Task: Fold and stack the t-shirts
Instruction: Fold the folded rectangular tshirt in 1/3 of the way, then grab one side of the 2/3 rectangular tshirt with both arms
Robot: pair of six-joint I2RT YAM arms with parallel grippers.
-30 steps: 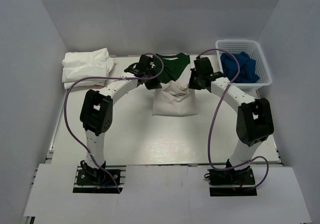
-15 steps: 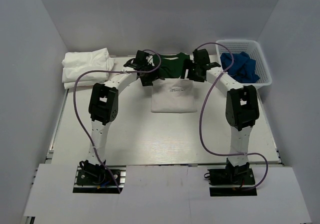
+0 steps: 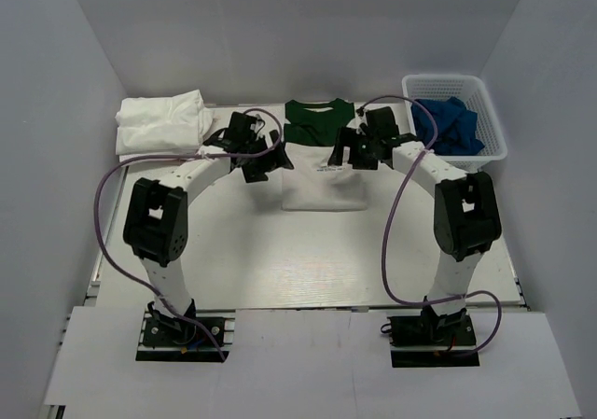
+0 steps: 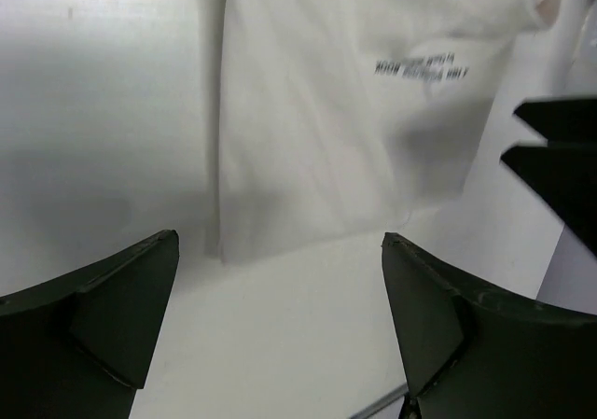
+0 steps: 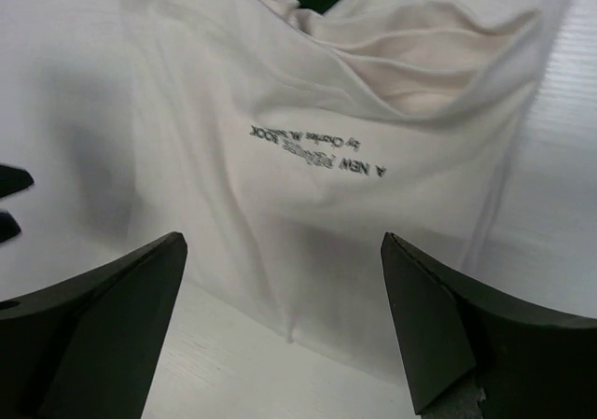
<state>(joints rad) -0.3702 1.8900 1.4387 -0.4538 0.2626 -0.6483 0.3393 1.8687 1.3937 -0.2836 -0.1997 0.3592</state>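
**Both grippers open over the folded t-shirt**

I am reading the lettering [image 5: 317, 148] off the right wrist camera, where it is showing upside down: "A NEW", then a blurred word, then "BOOK", with a smaller line beginning "by Charles M." beside it (the last word is too soft for me to make out). On the left wrist camera the same print is showing as small upside-down lettering.

The t-shirt [image 3: 322, 172] is lying folded into a compact rectangle at the far middle of the table [image 3: 280, 251], white across the near part, with a dark green band and collar at the far end. The cloth is puckering in soft creases near the green.

The left gripper [image 4: 280, 242] is hanging with its jaws spread wide and nothing between them, just off the shirt's left edge. The right gripper [image 5: 284, 242] is doing likewise over the right side.

I am counting one printed shirt, one pile of white shirts [image 3: 160, 125] at the far left, one basket [image 3: 457, 83] at the far right holding blue cloth [image 3: 448, 125], and two arms.
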